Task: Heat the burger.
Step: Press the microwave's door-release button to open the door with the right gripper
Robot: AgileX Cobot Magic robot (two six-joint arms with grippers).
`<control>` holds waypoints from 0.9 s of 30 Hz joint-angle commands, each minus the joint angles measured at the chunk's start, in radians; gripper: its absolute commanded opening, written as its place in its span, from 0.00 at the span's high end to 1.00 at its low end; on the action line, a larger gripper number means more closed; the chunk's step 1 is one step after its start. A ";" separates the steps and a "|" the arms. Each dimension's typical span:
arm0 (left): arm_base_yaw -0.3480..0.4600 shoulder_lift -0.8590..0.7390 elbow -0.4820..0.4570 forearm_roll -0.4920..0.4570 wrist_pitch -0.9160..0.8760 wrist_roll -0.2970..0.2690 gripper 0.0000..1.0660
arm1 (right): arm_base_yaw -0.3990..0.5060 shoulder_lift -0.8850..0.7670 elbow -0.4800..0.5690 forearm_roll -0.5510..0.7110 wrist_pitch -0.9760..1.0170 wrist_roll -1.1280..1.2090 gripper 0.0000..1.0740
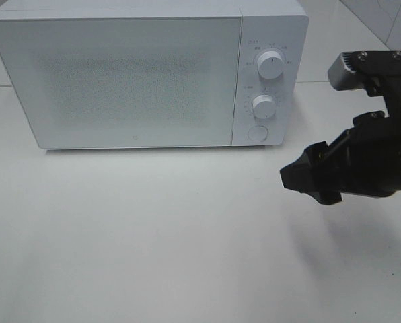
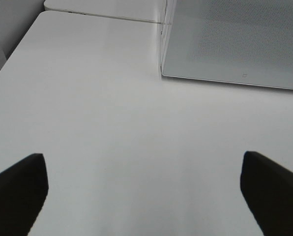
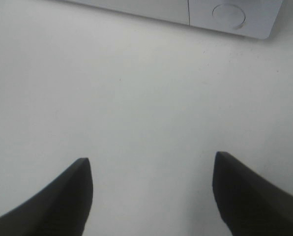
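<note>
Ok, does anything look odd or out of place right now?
Nothing damaged or spilled. The white box-shaped microwave stands upright with its door shut. One oddity: no burger shows in any view.

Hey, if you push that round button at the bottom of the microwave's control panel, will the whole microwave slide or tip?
Probably stays put: the microwave is a wide, low box sitting flat on the table, so tipping seems unlikely. The table looks smooth, so a hard press on the button might scoot it back slightly.
</note>
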 commanded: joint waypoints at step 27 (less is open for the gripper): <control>0.000 -0.019 0.003 -0.001 -0.014 -0.001 0.06 | -0.346 -0.909 0.000 -0.367 0.633 0.215 0.27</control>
